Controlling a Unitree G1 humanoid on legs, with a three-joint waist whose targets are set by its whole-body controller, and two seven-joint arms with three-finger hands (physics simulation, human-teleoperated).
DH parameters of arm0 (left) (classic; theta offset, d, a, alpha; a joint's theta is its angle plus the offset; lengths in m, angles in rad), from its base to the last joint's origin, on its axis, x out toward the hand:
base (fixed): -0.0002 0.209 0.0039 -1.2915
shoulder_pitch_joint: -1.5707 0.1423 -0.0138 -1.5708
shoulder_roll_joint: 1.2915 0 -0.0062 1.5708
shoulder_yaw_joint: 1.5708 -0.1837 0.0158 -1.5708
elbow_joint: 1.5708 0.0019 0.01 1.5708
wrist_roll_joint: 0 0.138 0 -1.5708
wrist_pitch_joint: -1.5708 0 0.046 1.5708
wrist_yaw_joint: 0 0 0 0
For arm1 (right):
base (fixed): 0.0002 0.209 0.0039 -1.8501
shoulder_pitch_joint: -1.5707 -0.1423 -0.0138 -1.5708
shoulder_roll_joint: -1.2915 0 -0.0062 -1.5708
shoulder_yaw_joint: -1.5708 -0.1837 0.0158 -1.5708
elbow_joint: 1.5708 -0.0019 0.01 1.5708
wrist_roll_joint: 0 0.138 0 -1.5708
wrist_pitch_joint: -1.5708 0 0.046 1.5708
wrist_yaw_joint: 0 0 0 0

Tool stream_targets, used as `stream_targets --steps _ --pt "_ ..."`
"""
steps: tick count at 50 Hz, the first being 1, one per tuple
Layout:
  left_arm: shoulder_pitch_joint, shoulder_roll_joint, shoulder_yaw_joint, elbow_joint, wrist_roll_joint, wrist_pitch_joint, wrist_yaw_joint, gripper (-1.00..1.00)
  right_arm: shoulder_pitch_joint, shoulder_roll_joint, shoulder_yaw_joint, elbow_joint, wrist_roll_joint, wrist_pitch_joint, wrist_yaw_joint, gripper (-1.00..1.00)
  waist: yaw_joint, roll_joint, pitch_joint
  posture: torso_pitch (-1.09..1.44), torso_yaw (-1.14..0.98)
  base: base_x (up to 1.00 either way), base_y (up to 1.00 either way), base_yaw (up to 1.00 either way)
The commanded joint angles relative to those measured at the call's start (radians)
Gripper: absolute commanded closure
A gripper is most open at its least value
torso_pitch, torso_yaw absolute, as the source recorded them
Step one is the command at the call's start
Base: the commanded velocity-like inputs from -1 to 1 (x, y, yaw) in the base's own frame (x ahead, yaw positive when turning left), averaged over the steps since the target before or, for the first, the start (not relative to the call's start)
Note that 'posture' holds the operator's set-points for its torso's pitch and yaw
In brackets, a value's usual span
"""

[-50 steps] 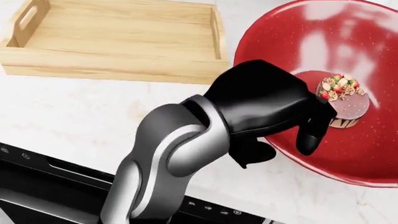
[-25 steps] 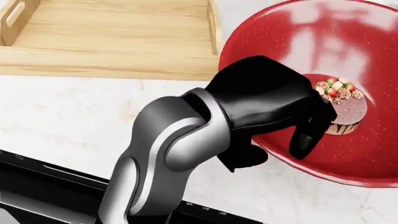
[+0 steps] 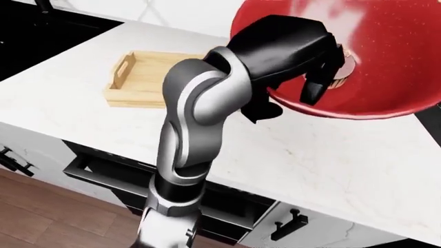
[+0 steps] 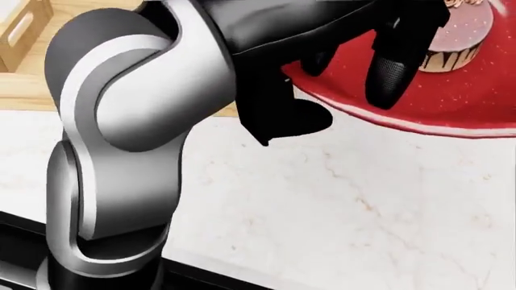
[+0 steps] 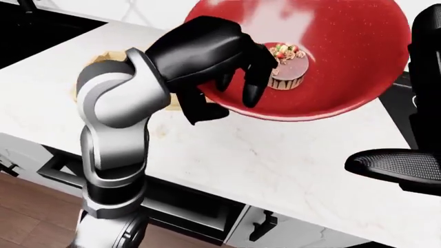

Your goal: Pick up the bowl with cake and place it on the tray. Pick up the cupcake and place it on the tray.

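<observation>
While the left hand (image 5: 227, 72) grips the near-left rim of the bowl (image 5: 345, 77), fingers curled inside the wall and thumb underneath, the bowl appears raised and tilted above the bench (image 5: 289, 160), with the cake (image 5: 286, 72) sitting in its bottom. The tray (image 3: 138, 82) lies on the bench to the left of the hand in the left-eye view, toward the bench's far-left corner, with its long side running roughly left to right. So the carry, as I judge it, has to go leftward across the bench, and the left arm is the nearer one for it. The right hand (image 5: 396, 168) shows only as a dark shape at the right edge of the right-eye view; I cannot tell whether it is open or closed. No cupcake is visible.
</observation>
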Motion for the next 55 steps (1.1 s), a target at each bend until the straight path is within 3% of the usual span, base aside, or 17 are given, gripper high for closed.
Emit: stream_targets --steps 1,18,33,46,55 --pt "-0.041 0.017 0.032 -0.045 -0.022 0.024 0.032 1.00 -0.012 -0.017 -0.012 0.000 -0.016 -0.022 -0.001 -1.00 0.001 -0.006 -0.022 0.00 0.00 0.00 0.00 0.00" --pt "-0.059 0.192 0.103 -0.051 -0.113 0.069 0.072 1.00 -0.036 -0.021 0.029 0.000 -0.025 -0.029 -0.016 -1.00 0.002 0.001 -0.015 0.00 0.00 0.00 0.00 0.00" --pt "-0.103 0.361 0.155 0.234 -0.098 -0.045 0.245 1.00 -0.058 -0.030 0.065 0.000 -0.034 -0.038 -0.034 -1.00 -0.001 0.007 -0.024 0.00 0.00 0.00 0.00 0.00" --pt "-0.166 0.417 0.161 0.519 -0.001 -0.150 0.418 1.00 -0.080 -0.039 0.097 0.000 -0.037 -0.045 -0.051 -1.00 -0.005 0.006 -0.032 0.00 0.00 0.00 0.00 0.00" --pt "-0.178 0.425 0.163 0.631 0.042 -0.203 0.479 1.00 -0.095 -0.046 0.120 0.000 -0.045 -0.049 -0.064 -1.00 -0.008 0.008 -0.034 0.00 0.00 0.00 0.00 0.00"
